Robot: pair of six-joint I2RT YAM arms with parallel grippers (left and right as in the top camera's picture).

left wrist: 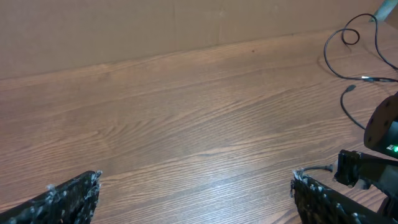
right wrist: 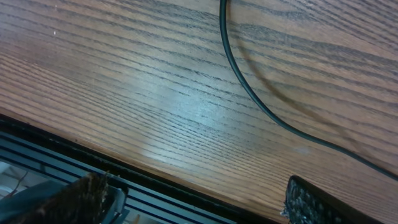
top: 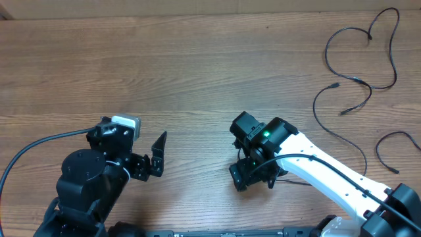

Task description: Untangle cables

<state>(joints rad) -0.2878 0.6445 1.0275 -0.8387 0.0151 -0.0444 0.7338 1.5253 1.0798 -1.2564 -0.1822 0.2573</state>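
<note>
Both pincers hover over the wooden surface with nothing in them. The left pincer has its fingers spread wide apart, and the right pincer is parted too. One cable runs under the right pincer and the others lie in loose loops off to its right, touching neither pincer. They are farther from the left one.

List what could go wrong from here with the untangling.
The cables run to the overhead view's right border; a pull could take them out of sight. The left claw, open, sits far from them, with the right arm between; reaching across risks a collision. The open right claw could snag the black cord near it.
</note>
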